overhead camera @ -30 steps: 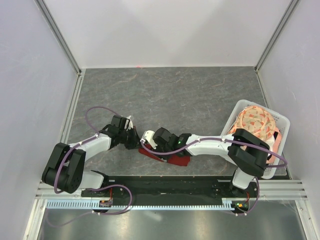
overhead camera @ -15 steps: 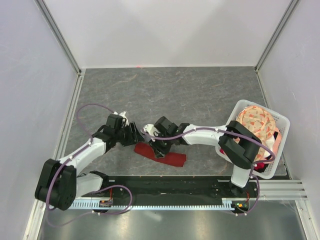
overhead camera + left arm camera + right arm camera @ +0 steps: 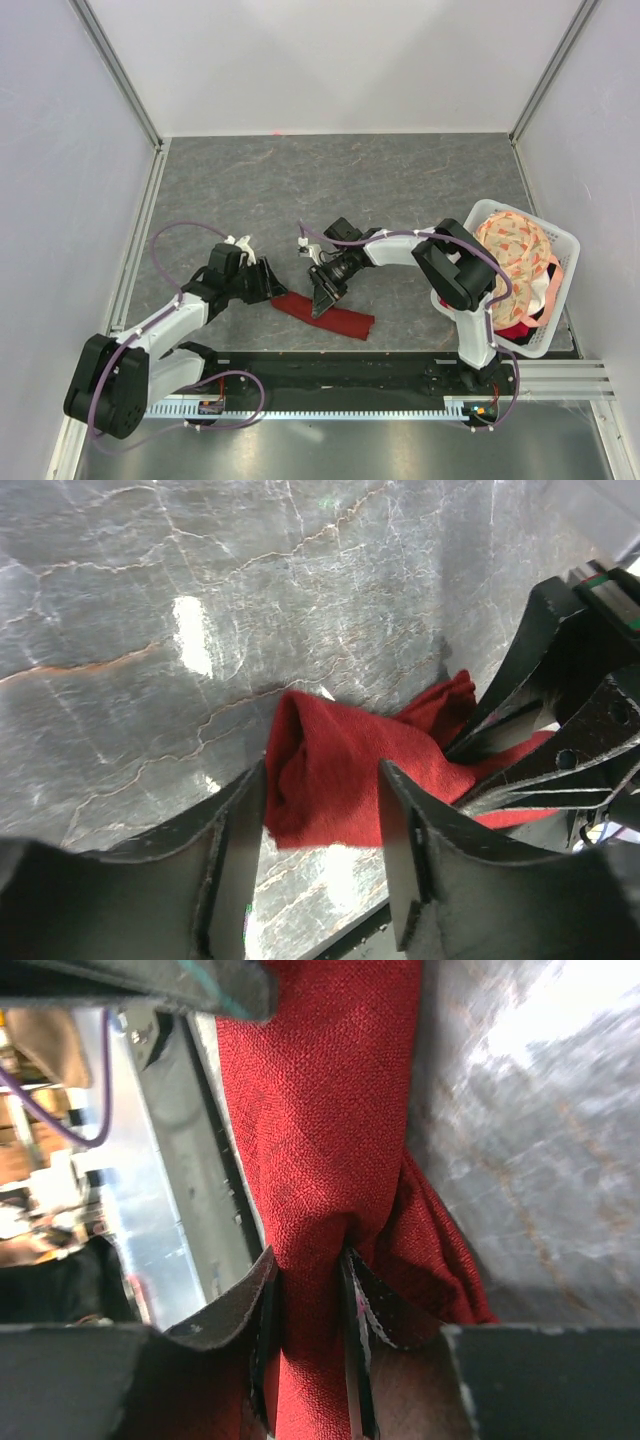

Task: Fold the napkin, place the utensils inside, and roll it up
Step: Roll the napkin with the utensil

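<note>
Change over the last second: the left arm barely moved, keeping the left end effector (image 3: pixel 262 283) at the left tip of the napkin (image 3: pixel 335 318). Its fingers (image 3: pixel 235 830) were spread, one on each side of that tip, with no grip yet. The napkin was partly hidden under the right end effector a second earlier. It then lay exposed as a narrow strip on the bench (image 3: pixel 400 190) near the front edge, roughly where it was half a second before. The right arm had swung its elbow back and away from the basket, and the right end effector (image 3: pixel 322 295) sat on the strip left of centre. The wrist view showed it pressed together on a ridge of the red cloth.

Read: fold and roll looked mostly done, with both arms now working the left end, probably to tighten or tidy it. The spoon wasn't visible in any view, so I can't tell whether it's inside the roll.

Containers: one white basket (image 3: pixel 566 246) at the right edge of the bench. It held a peach floral cloth (image 3: pixel 512 245) on top, and a bit of red fabric (image 3: pixel 515 330) showed at its near side. Couldn't make out anything else in it.
</note>
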